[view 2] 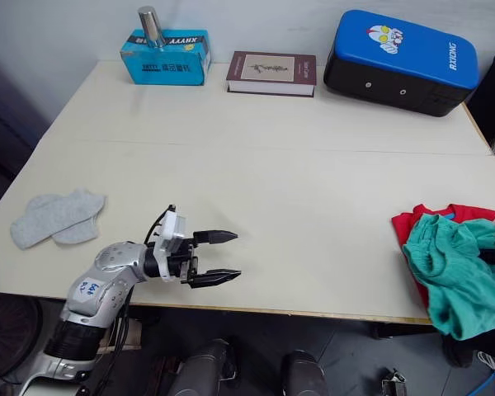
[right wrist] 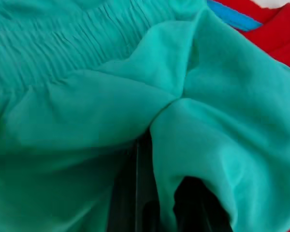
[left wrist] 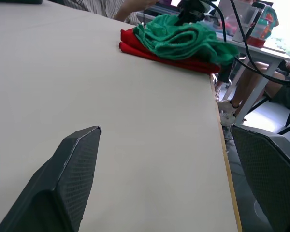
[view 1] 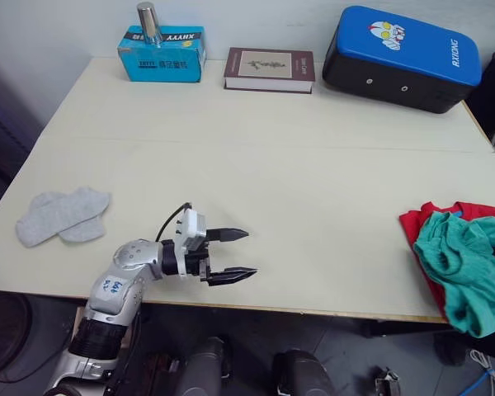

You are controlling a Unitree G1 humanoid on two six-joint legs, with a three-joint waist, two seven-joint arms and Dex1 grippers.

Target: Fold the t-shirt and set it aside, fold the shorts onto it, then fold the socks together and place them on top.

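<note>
The red t-shirt (view 1: 418, 224) lies folded at the table's right edge. On top of it the teal shorts (view 1: 466, 262) sit bunched up and hang partly over the edge. The pair of grey socks (view 1: 62, 216) lies flat at the front left. My left gripper (view 1: 239, 254) hovers open and empty over the front edge, right of the socks and pointing toward the clothes. In the right wrist view, my right gripper (right wrist: 159, 188) is buried in the shorts (right wrist: 87, 111), with a fold of teal cloth pinched between its dark fingers (right wrist: 135, 198).
Along the back of the cream table (view 1: 272, 173) stand a teal tissue box (view 1: 162, 56) with a metal cup (view 1: 148, 21) on it, a brown book (view 1: 269, 69) and a blue padded case (view 1: 402, 56). A person's arm (left wrist: 130, 7) shows beyond the right edge.
</note>
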